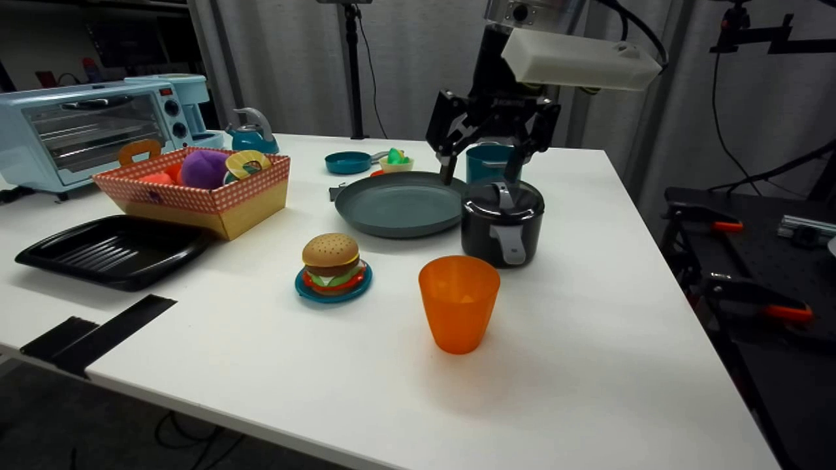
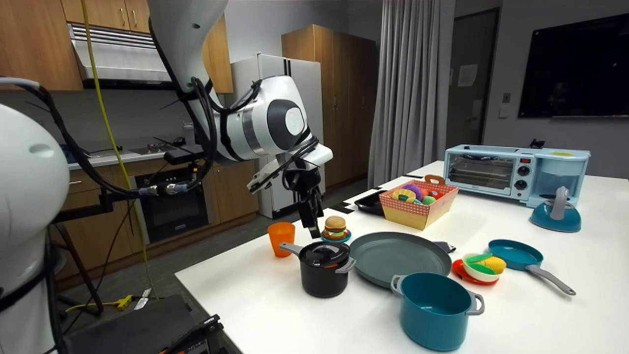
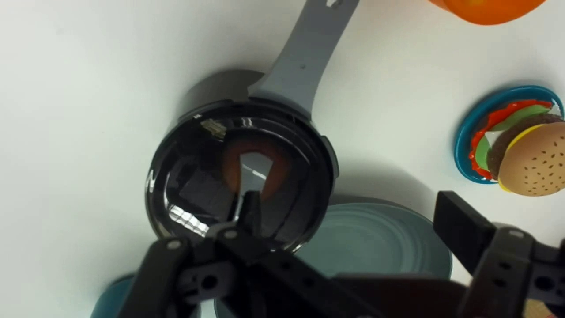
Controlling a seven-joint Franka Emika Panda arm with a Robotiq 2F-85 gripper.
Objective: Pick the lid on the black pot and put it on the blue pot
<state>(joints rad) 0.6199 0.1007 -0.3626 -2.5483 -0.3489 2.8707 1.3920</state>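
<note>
The lid [image 2: 322, 254] is round, dark and glossy with a grey grip on top. It lies on the black pot [image 2: 324, 282], also seen in an exterior view [image 1: 483, 241]. In the wrist view the lid [image 3: 194, 176] fills the left middle, and the pot's grey handle points up. The blue pot [image 2: 435, 324] is uncovered and upright beside the large grey-green plate; its edge shows in the wrist view [image 3: 110, 298]. My gripper [image 1: 480, 172] is open and empty, above the black pot. In the wrist view [image 3: 346, 201] one finger overlaps the lid's grip; the other is over the plate side.
The grey-green plate [image 2: 398, 258] touches or nearly touches the black pot's side. An orange cup [image 1: 459, 307] and a toy burger [image 1: 331, 261] stand near the black pot. A basket [image 1: 255, 202], black tray [image 1: 117, 251] and small blue pan [image 2: 516, 253] are farther off.
</note>
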